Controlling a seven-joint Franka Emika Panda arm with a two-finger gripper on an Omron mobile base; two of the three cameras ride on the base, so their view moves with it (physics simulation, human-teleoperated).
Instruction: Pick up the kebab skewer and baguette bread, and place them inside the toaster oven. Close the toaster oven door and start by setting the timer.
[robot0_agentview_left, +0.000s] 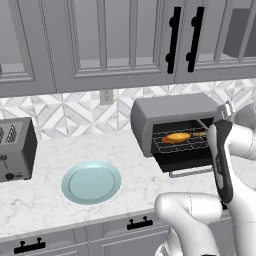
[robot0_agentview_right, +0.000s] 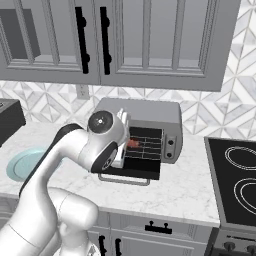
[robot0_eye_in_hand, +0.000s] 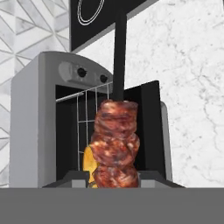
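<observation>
Kebab skewer (robot0_eye_in_hand: 116, 146) is riding in our gripper's (robot0_eye_in_hand: 114, 186) clamped fingers; we're easing it level onto the toaster oven (robot0_eye_in_hand: 43, 109) rack beside the baguette bread (robot0_agentview_left: 177, 137).

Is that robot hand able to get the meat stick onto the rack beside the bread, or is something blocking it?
Probably yes. The toaster oven door hangs open, the baguette bread leaves rack space free, and the gripper already holds the kebab skewer at the toaster oven mouth.
</observation>
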